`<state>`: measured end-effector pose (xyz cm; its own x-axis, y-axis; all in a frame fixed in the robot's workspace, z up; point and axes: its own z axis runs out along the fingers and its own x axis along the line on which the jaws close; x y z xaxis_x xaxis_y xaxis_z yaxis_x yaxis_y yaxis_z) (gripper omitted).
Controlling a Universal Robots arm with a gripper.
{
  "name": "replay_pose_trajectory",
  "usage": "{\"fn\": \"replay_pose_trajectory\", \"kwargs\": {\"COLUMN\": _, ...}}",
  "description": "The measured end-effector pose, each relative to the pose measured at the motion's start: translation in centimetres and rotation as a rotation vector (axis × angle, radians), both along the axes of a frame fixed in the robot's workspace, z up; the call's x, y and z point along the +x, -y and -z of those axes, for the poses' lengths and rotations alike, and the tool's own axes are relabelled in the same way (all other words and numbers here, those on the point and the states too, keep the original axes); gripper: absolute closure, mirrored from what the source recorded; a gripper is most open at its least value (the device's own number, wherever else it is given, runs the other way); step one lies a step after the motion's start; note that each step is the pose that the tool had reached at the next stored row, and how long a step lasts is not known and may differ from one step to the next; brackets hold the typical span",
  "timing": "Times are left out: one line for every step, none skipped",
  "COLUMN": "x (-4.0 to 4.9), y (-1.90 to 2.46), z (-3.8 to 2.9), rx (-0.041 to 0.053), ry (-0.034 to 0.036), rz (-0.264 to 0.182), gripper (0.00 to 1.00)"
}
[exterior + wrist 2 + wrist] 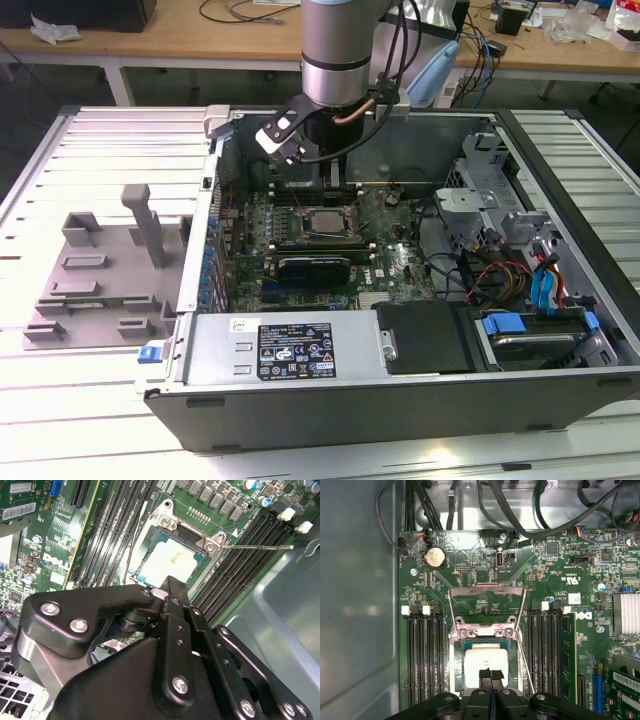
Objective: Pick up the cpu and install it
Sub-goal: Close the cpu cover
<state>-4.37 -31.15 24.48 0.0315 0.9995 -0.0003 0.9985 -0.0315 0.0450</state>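
Grey sheet-metal computer case (400,425) holds a green motherboard (555,580), at whose centre the square, silvery cpu (475,662) lies flat in the open socket (482,643), partly hidden by the black gripper (490,676), fingertips pressed together over it.

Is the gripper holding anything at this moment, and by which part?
Nothing is held. The gripper has its fingertips shut together, empty, above the cpu, which lies flat in its socket.
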Motion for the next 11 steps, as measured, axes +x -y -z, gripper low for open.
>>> {"fn": "replay_pose_trajectory", "kwargs": {"x": 0.00, "y": 0.00, "z": 0.00, "rx": 0.0000, "ry": 0.0000, "rz": 0.000, "gripper": 0.89}}
{"fn": "replay_pose_trajectory", "kwargs": {"x": 0.00, "y": 0.00, "z": 0.00, "rx": 0.0000, "ry": 0.0000, "rz": 0.000, "gripper": 0.89}}
{"fn": "replay_pose_trajectory", "kwargs": {"x": 0.00, "y": 0.00, "z": -0.01, "rx": 0.0000, "ry": 0.0000, "rz": 0.000, "gripper": 0.89}}
{"fn": "replay_pose_trajectory", "kwargs": {"x": 0.00, "y": 0.00, "z": -0.01, "rx": 0.0000, "ry": 0.0000, "rz": 0.000, "gripper": 0.89}}
{"fn": "replay_pose_trajectory", "kwargs": {"x": 0.00, "y": 0.00, "z": -0.01, "rx": -0.0001, "ry": 0.0000, "rz": 0.000, "gripper": 0.89}}
{"fn": "replay_pose_trajectory", "kwargs": {"x": 0.00, "y": 0.00, "z": -0.02, "rx": -0.0001, "ry": 0.0000, "rz": 0.000, "gripper": 0.89}}
{"fn": "replay_pose_trajectory", "kwargs": {"x": 0.00, "y": 0.00, "z": -0.02, "rx": -0.0001, "ry": 0.0000, "rz": 0.000, "gripper": 0.89}}
{"fn": "replay_pose_trajectory", "kwargs": {"x": 0.00, "y": 0.00, "z": -0.05, "rx": -0.0002, "ry": -0.0001, "rz": 0.000, "gripper": 0.89}}
{"fn": "replay_pose_trajectory", "kwargs": {"x": -0.01, "y": 0.01, "z": -0.12, "rx": -0.0005, "ry": -0.0003, "rz": 0.000, "gripper": 0.89}}
{"fn": "replay_pose_trajectory", "kwargs": {"x": 0.00, "y": 0.00, "z": -0.22, "rx": -0.0002, "ry": -0.0001, "rz": 0.000, "gripper": 0.89}}
{"fn": "replay_pose_trajectory", "kwargs": {"x": 0.00, "y": 0.00, "z": -0.36, "rx": -0.0002, "ry": -0.0001, "rz": 0.000, "gripper": 0.89}}
